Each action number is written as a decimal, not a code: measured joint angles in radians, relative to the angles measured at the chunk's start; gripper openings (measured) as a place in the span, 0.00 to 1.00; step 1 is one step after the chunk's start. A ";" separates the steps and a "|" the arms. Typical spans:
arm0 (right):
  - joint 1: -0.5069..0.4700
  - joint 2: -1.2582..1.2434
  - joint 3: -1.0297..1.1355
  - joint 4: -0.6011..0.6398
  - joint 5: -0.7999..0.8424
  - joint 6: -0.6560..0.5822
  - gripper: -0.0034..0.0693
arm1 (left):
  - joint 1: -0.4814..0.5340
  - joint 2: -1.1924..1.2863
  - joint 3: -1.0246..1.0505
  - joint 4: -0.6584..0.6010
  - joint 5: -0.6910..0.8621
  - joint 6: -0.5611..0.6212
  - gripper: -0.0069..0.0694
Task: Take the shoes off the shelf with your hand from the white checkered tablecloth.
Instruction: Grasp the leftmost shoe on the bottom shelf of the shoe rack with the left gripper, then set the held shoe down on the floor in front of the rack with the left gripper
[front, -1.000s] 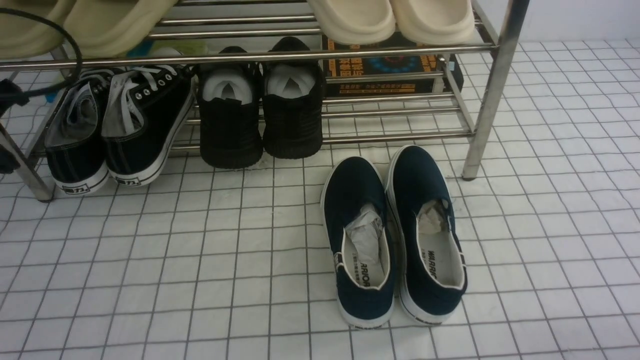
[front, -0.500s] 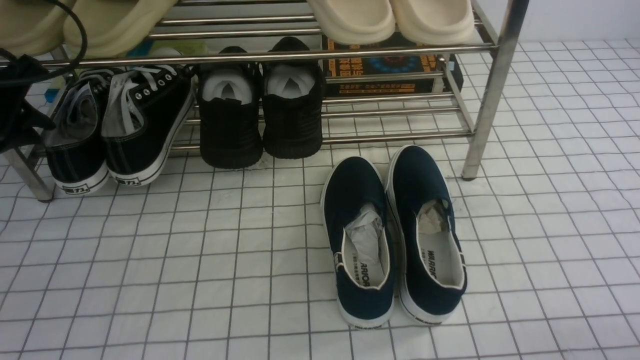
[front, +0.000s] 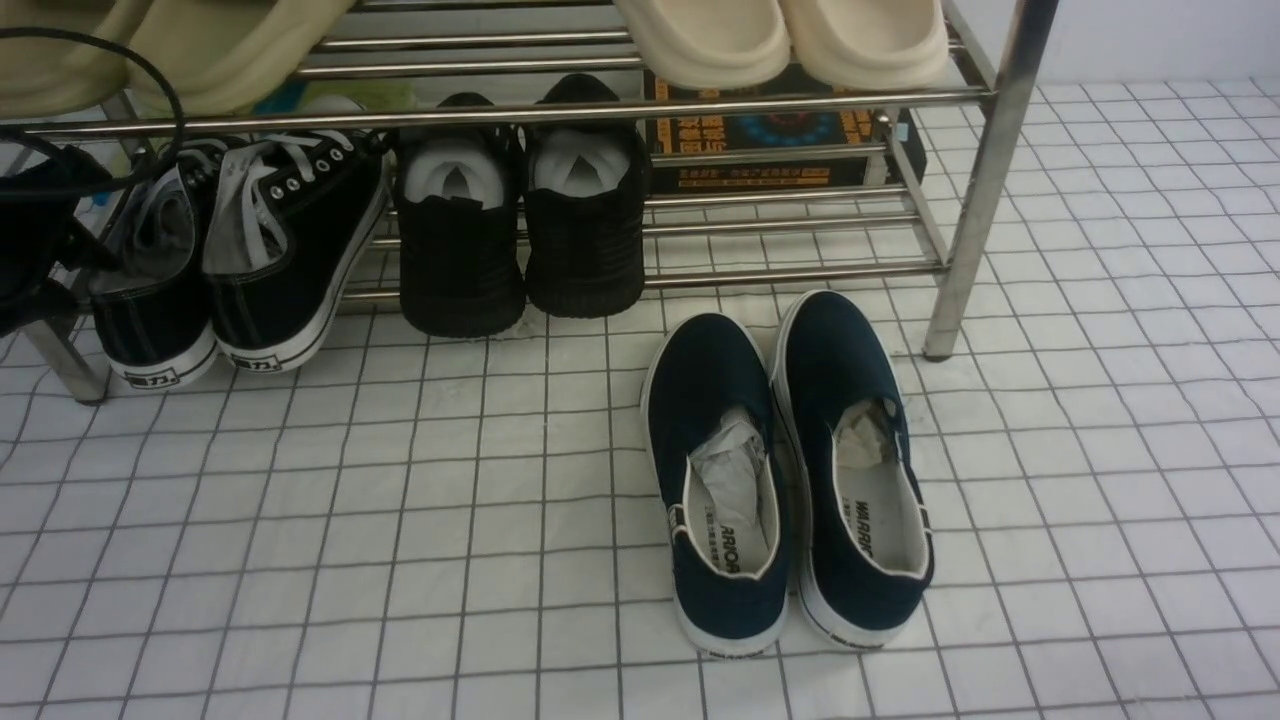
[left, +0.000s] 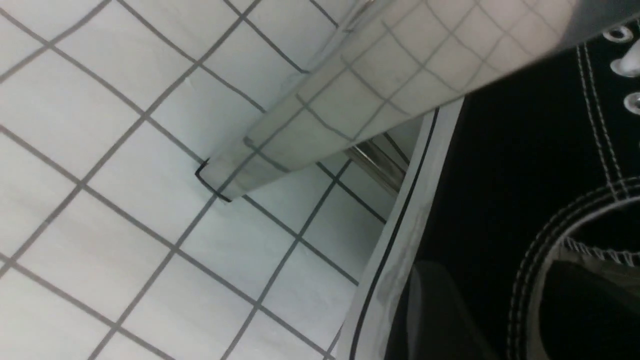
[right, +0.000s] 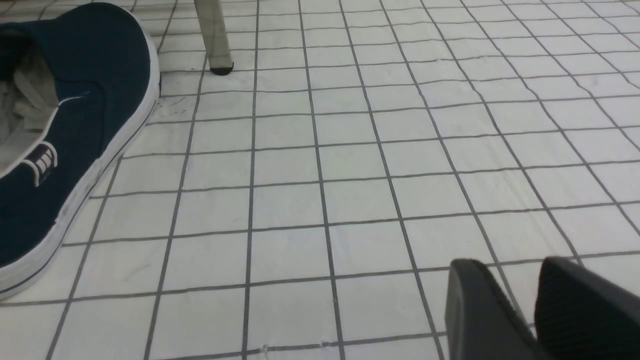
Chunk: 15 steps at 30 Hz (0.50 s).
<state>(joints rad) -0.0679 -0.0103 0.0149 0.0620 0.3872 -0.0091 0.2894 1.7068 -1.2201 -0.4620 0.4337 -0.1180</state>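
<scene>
Left black gripper (front: 40, 235) at 9 o'clock, just beside black canvas lace-up sneakers (front: 280, 270) on silver metal-tube shelf (front: 985, 180); jaws about half open. Right gripper (right: 507, 267) parted, empty.

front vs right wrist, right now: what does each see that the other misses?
Front only: black lace-up sneakers and black knit shoes on the shelf's lower tier, cream slippers above. Right wrist only: right gripper, jaws slightly apart, empty. Both: one navy slip-on, a shelf leg, the checkered tablecloth.
</scene>
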 joint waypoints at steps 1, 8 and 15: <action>0.000 0.000 0.000 0.000 0.000 0.000 0.33 | 0.000 0.004 0.000 0.000 -0.004 0.000 0.49; 0.000 0.000 0.000 0.000 0.000 0.000 0.33 | 0.000 0.048 -0.010 -0.015 0.002 0.000 0.29; 0.000 0.000 0.000 0.000 0.000 0.000 0.33 | 0.002 0.039 -0.010 -0.005 0.040 0.048 0.14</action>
<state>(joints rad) -0.0679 -0.0103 0.0149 0.0620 0.3872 -0.0091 0.2918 1.7454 -1.2305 -0.4673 0.4736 -0.0698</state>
